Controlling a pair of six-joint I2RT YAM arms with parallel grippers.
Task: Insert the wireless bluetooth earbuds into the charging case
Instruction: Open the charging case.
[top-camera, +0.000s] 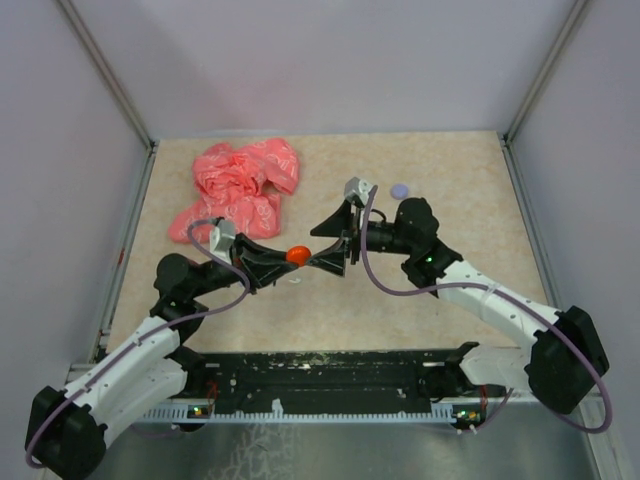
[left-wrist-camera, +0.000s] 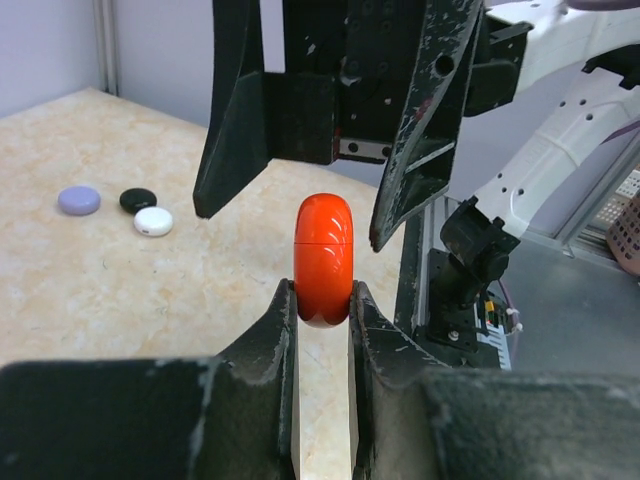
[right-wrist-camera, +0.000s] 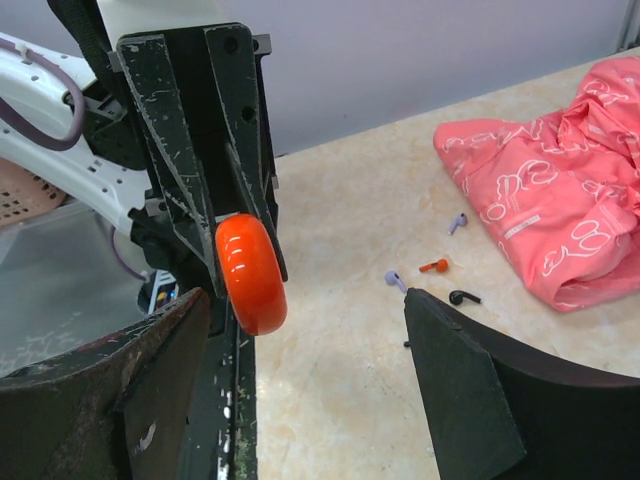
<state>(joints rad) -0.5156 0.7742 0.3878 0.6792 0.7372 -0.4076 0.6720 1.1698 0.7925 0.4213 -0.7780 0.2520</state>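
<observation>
A glossy orange-red charging case (top-camera: 297, 254) hangs closed above the table's middle. My left gripper (left-wrist-camera: 323, 300) is shut on its lower end, both fingertips pressed to its sides. Facing it, my right gripper (right-wrist-camera: 305, 298) stands wide open, its fingers either side of the case (right-wrist-camera: 250, 272) without touching it. Several earbuds lie on the table in the right wrist view: a pale purple one (right-wrist-camera: 458, 222), a red one (right-wrist-camera: 434, 265), another purple one (right-wrist-camera: 396, 280) and a black one (right-wrist-camera: 463, 297).
A crumpled pink plastic bag (top-camera: 235, 190) lies at the back left, close to the earbuds. Three small round discs sit together, purple (left-wrist-camera: 79, 200), black (left-wrist-camera: 138, 199) and white (left-wrist-camera: 153, 221). Walls enclose the table on three sides.
</observation>
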